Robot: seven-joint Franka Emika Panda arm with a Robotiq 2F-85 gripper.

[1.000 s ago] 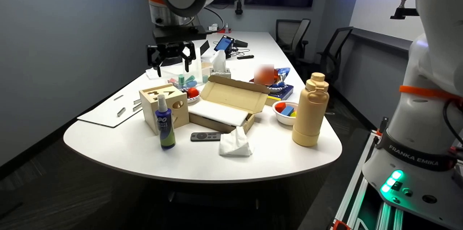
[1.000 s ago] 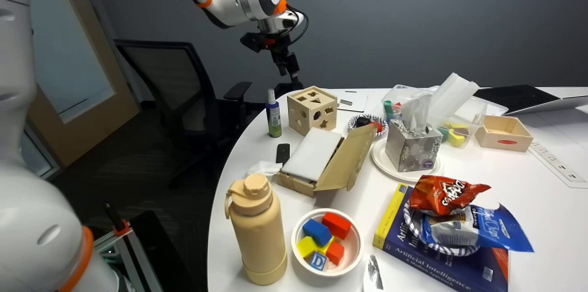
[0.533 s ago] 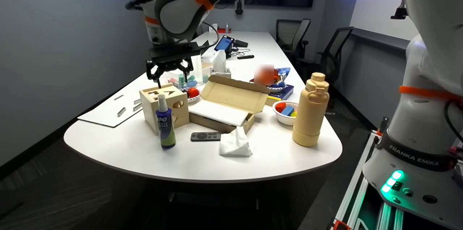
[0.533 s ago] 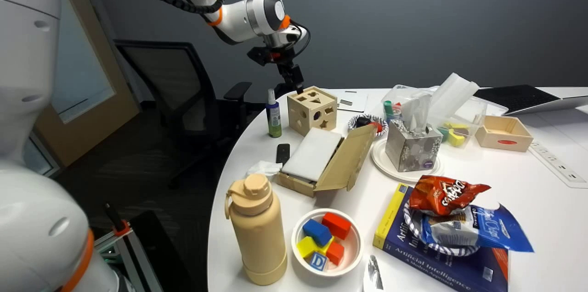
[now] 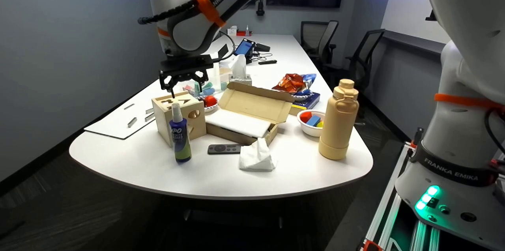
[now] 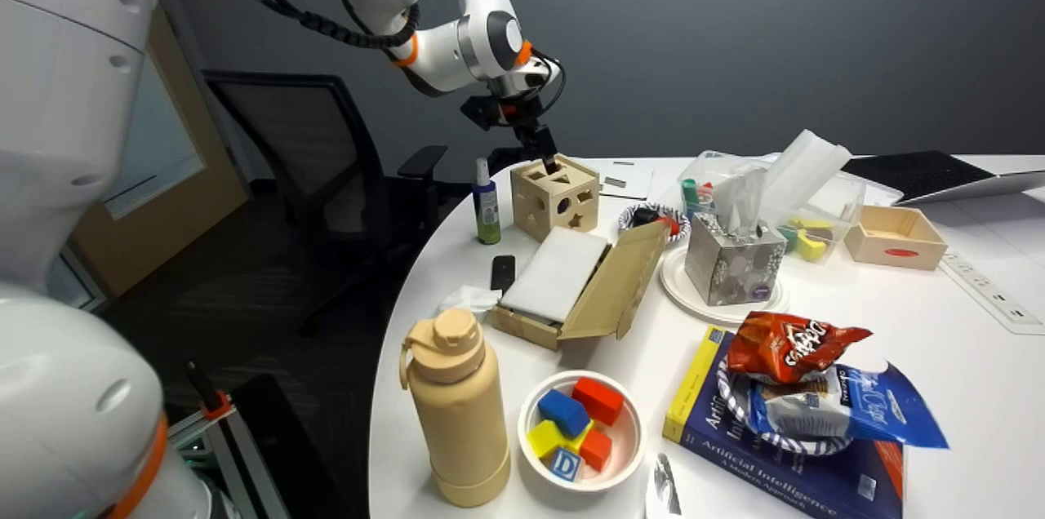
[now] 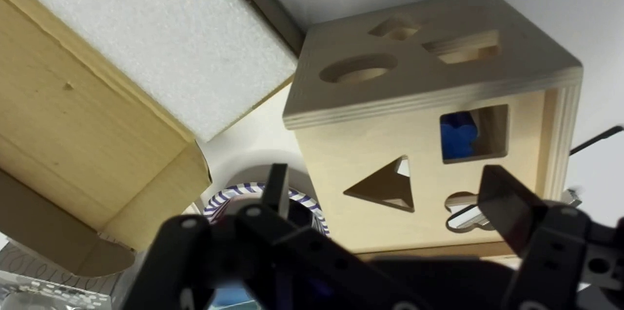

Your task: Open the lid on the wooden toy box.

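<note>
Tool (image 5: 186,91): fingers (image 7: 507,207) spread apart, positioned above the lid (image 7: 424,178). In the wrist view, one finger overlies the lid at the clover-shaped cutout; the other extends past the lid's edge, in front of a striped basket (image 7: 239,191). Fingertip contact with the wood cannot be determined.

Lid: in place, level, on the wooden toy box (image 5: 199,127). Triangular, square and clover-shaped cutouts noted; a blue piece (image 7: 457,139) shows through the square one. The box stands upright on the worktop (image 5: 221,182), towards its rounded end.

Immediate surroundings: a spray bottle (image 5: 180,138) stands upright just beside the box. An open carton (image 5: 256,105) lies next to the box, flap raised, a white slab (image 5: 238,122) in its base. A white sheet (image 5: 110,122) with small grey pieces (image 5: 132,122) lies near the box. A dark remote (image 5: 224,148) and a crumpled tissue (image 5: 256,156) are just beside the carton.

Farther out on the worktop: a tan jug (image 6: 461,421), upright; a white bowl (image 6: 640,431) of coloured blocks (image 6: 566,413); a tissue box (image 6: 731,270) on a plate (image 6: 673,282); and a book (image 6: 824,474) bearing a second basket (image 6: 804,445) of snack bags (image 6: 792,348).
</note>
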